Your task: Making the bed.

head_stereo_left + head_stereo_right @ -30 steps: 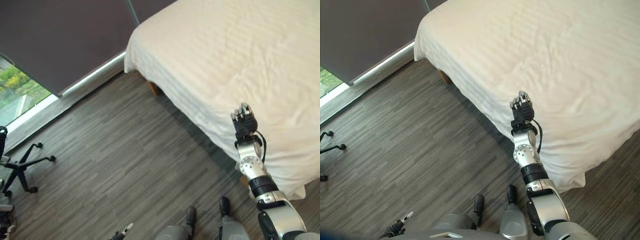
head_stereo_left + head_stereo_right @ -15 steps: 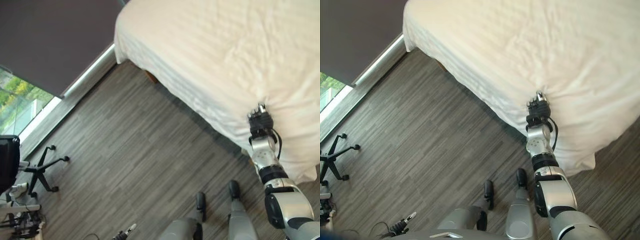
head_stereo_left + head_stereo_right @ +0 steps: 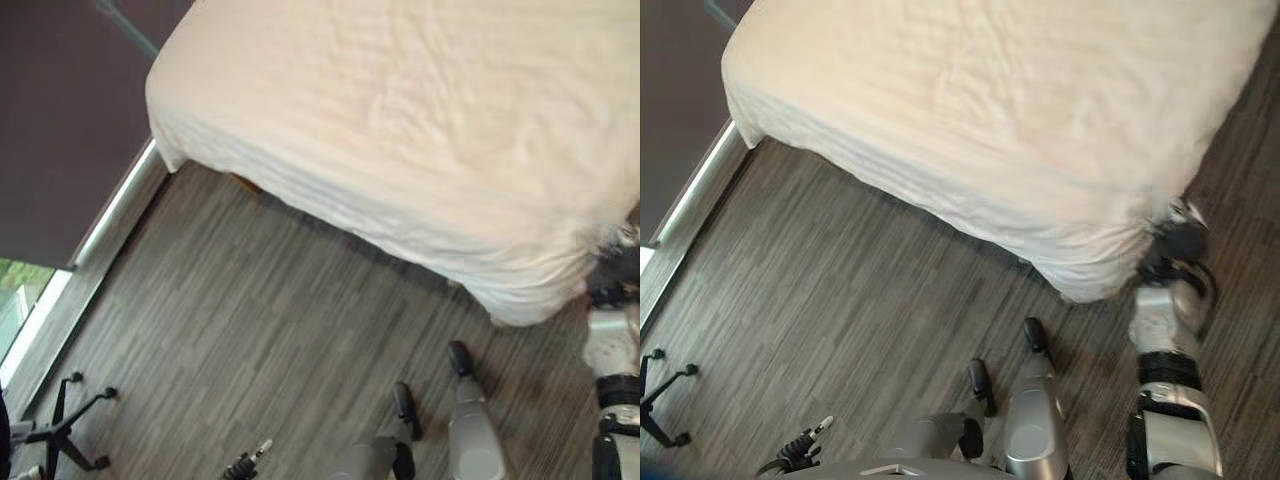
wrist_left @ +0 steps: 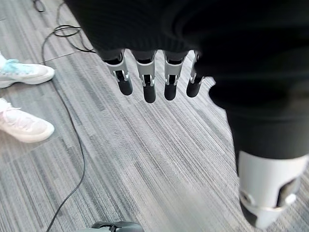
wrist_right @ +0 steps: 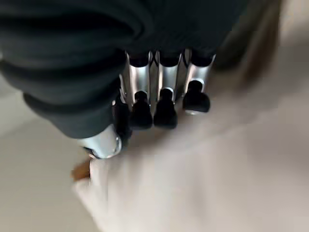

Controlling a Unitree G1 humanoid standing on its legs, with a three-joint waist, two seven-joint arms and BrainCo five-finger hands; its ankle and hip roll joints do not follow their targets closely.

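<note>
the bed [image 3: 970, 110] has a white sheet [image 3: 420, 130]. my right hand [image 3: 1178, 240] pinches its blurry corner. my left hand [image 4: 149, 72] hangs loose.

The right hand [image 3: 1180, 240] sits blurred at the near corner of the white bedcover [image 3: 420, 130], so whether its fingers [image 5: 164, 104] pinch the cloth is unclear, the bed runs off the top edge, and the office chair [image 3: 60, 435] is cut at the lower left.
</note>
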